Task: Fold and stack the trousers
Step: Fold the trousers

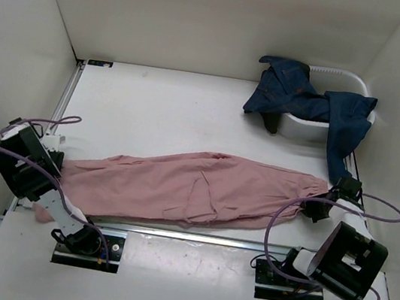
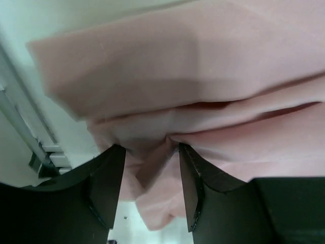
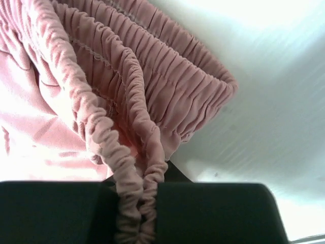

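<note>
Near the left end of the table's (image 1: 161, 106) near edge, the left tool (image 2: 147, 148) stands half spread over the leg end of the pink trousers (image 1: 201, 188). A loose fold lies between its fingers, not pinched. The pair lies stretched along the near edge, wrinkled, thin and limp. It should be light to lift, but it will likely sag and bunch wherever unsupported, so it wants holding at both ends. Toward the right end, the right tool (image 3: 137, 178) is pressed together on the gathered elastic waistband, a thick, grippy hold. The hems look the matching place to pinch. At the far right corner the jeans (image 1: 300, 97) drape over a tub (image 1: 306, 129). Denim is probably heavier and stiffer, and best taken at the waist.
</note>
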Robot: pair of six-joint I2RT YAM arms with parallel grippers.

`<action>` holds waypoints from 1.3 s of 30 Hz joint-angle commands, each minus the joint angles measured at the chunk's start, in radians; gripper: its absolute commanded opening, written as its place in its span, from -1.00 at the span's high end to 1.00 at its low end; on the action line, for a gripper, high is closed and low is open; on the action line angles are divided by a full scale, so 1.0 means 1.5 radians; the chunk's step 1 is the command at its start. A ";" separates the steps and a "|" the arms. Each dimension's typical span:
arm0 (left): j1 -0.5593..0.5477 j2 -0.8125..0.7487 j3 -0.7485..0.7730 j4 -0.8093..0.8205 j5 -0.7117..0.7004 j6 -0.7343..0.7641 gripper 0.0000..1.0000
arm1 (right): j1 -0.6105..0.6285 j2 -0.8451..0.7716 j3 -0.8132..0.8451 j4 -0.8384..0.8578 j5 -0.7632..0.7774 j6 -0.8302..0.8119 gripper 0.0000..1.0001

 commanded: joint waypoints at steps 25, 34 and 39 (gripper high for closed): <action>-0.402 0.046 0.054 0.047 0.127 -0.200 -0.02 | 1.010 0.256 0.536 -0.387 0.732 0.119 1.00; -0.402 0.066 0.082 0.061 0.104 -0.206 0.71 | 1.099 0.396 0.598 -0.295 0.625 0.040 0.93; -0.402 0.072 0.112 0.055 0.096 -0.206 0.71 | 1.115 0.478 0.646 -0.233 0.518 -0.064 -0.07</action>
